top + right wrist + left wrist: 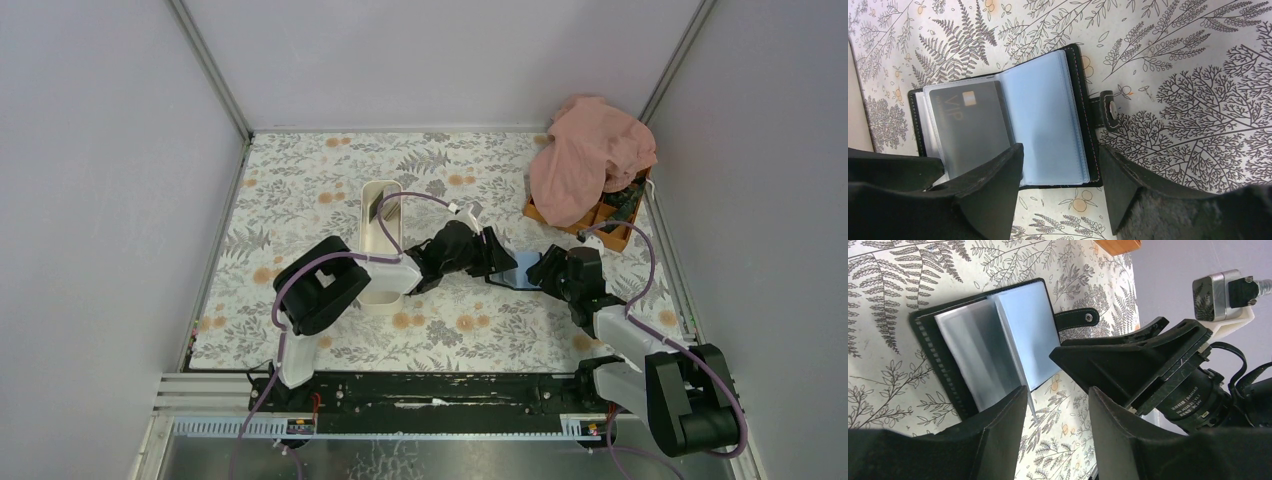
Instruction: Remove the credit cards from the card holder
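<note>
The black card holder (515, 270) lies open on the floral cloth between my two grippers. In the right wrist view a dark grey credit card (965, 122) marked VIP sits inside a clear sleeve of the card holder (1080, 100), beside a bluish sleeve (1043, 120). Its snap strap (1105, 111) points right. My right gripper (1058, 160) hovers open over the holder's near edge, holding nothing. My left gripper (1058, 400) is open too. A thin sleeve edge (1029, 407) rises just beside its left finger (1008, 412). The card holder (930, 335) shows pale sleeves there.
A long white tray (378, 235) stands left of the grippers, under the left arm's cable. An orange compartment box (600, 232) with a pink cloth (590, 150) draped over it sits at the back right. Grey walls enclose the table.
</note>
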Robot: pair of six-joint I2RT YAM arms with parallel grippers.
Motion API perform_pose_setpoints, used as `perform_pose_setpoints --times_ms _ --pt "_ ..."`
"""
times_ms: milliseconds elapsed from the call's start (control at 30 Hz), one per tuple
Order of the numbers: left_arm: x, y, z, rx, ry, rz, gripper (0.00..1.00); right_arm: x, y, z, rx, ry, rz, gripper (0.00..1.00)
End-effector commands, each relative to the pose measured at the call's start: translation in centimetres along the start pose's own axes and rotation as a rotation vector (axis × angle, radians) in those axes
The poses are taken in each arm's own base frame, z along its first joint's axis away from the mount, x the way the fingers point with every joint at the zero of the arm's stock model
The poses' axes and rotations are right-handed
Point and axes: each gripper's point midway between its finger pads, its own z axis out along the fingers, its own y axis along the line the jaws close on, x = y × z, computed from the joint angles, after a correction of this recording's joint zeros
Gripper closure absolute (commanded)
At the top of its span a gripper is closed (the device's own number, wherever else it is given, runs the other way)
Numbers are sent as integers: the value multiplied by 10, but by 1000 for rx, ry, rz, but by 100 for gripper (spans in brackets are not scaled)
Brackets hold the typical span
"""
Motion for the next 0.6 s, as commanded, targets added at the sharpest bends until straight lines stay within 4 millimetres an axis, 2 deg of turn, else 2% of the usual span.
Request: perform_pose_setpoints --times_ms 0,300,567 --pt "0 -18 3 50 8 8 45 15 -1 -1 -6 61 6 35" --pt "3 -19 11 56 22 6 45 11 -2 -4 0 29 19 35" --pt "3 -24 18 59 34 15 45 -2 0 -13 -29 -67 55 35"
